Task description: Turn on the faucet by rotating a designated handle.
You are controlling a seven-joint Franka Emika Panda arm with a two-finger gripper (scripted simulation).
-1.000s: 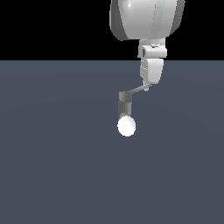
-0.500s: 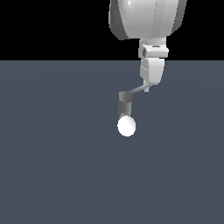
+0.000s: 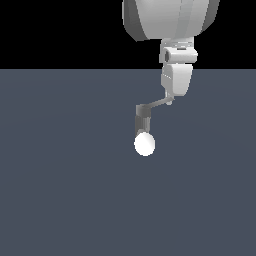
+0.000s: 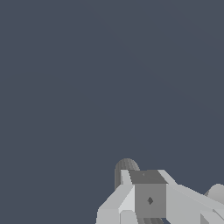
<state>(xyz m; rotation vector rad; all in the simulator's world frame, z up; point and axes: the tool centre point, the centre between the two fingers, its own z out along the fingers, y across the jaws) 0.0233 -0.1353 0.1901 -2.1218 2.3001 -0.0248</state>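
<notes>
floor [image 3: 60, 200]: flat slate-grey, black backdrop above | arm [image 3: 170, 20]: white, overhead | gripper [image 3: 170, 101]: at handle's far end, jaw state cannot be told | faucet [image 3: 142, 120]: dark post mid-floor, white ball [image 3: 144, 144] | handle [image 3: 156, 105]: thin bar toward exterior view's right

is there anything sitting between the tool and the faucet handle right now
Nothing visible stands between them. In the exterior view the tool is already at the outer end of the handle, which juts sideways from the top of the faucet. No other object shows on the grey floor around them. Actual contact can't be confirmed.
</notes>
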